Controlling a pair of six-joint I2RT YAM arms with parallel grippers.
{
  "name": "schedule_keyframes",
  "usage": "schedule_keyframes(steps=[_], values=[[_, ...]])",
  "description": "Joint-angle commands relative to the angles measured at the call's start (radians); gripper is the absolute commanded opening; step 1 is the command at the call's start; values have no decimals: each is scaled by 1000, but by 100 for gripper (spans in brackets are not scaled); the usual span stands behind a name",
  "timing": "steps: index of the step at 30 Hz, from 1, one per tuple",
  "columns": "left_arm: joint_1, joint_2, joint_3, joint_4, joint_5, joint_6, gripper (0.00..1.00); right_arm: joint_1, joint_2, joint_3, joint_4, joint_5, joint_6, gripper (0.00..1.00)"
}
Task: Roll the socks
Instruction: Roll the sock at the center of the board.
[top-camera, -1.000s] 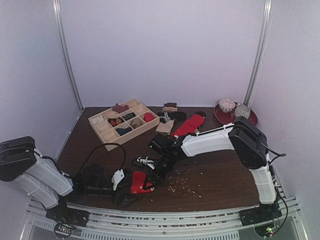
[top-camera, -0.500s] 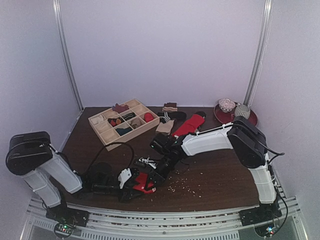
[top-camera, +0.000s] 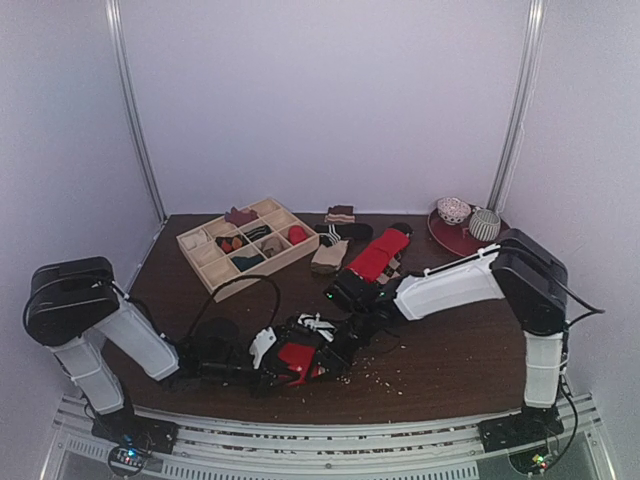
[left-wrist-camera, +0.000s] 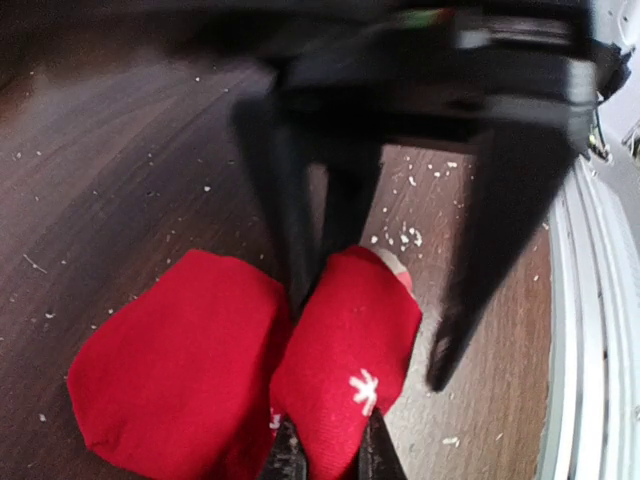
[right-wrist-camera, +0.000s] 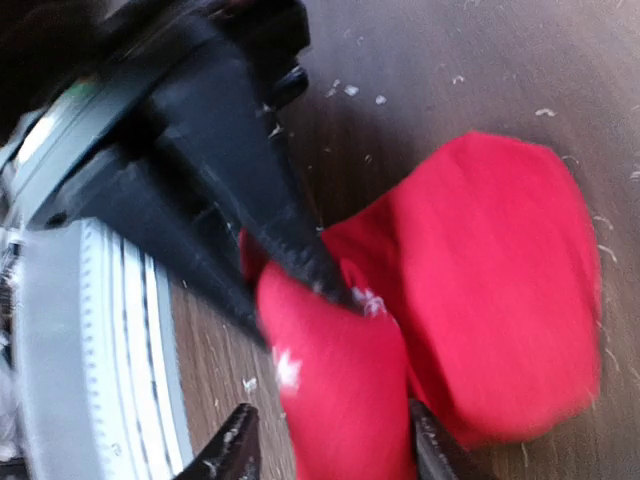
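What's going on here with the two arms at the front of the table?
Both arms meet over a red sock with white snowflake marks, bunched into a fold near the front edge of the table. The left gripper has its fingers pinched on one lobe of it. The right gripper straddles the sock with fingers apart, not clamping. It is not yet a tidy roll.

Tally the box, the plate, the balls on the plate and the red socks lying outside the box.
Wooden box: 1
Red plate: 1
Balls on it: 2, white ball, grey ball
Red socks outside the box: 2, front red sock, back red sock
Total: 6
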Motion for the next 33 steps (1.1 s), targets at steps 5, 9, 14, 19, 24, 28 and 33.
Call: schedule_keyframes(steps=[5, 9, 14, 19, 24, 28, 33], values=[[53, 41, -42, -108, 133, -256, 0, 30, -368, -497, 793, 208, -258, 64], [91, 55, -45, -107, 204, -309, 0, 80, -350, -505, 756, 224, -434, 66], [100, 76, -33, -139, 235, -323, 0, 124, -286, -461, 688, 266, -521, 66], [101, 89, -32, -145, 254, -319, 0, 140, -217, -428, 680, 278, -537, 65], [100, 91, -38, -133, 263, -316, 0, 145, -160, -434, 726, 370, -537, 62], [101, 107, -37, -124, 283, -312, 0, 145, -128, -420, 724, 415, -554, 58], [101, 116, -38, -82, 315, -313, 0, 146, -88, -395, 677, 436, -523, 40]])
